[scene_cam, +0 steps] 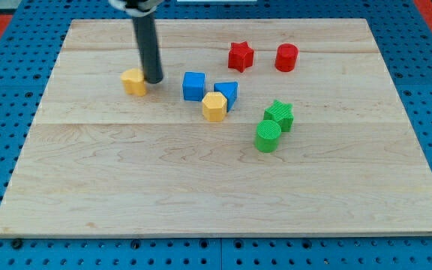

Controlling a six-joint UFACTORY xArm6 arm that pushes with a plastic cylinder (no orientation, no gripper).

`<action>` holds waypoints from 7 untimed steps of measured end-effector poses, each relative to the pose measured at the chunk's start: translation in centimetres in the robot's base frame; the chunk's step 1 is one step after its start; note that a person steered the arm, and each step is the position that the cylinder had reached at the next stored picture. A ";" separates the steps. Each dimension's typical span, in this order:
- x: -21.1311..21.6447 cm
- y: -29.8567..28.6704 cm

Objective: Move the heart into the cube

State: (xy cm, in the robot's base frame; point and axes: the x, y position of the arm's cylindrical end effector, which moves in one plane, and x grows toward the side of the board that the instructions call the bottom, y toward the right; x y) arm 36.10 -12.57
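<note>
A yellow heart block [133, 82] lies at the upper left of the wooden board [201, 187]. A blue cube [193, 85] sits to its right, apart from it. My tip [154, 79] rests on the board just right of the yellow heart, touching or almost touching it, between the heart and the blue cube. The dark rod rises from the tip to the view's top edge.
A blue triangular block [227, 94] and a yellow hexagon [214, 106] sit right of the cube, close together. A red star [240, 55] and red cylinder [286, 57] are at upper right. A green star [280, 114] and green cylinder [268, 136] touch at centre right.
</note>
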 end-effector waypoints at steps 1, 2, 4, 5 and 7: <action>1.3 -5.0; -5.4 -5.0; 3.4 -12.1; 3.7 -3.2; 0.3 -9.5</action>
State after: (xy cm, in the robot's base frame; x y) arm 36.37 -22.08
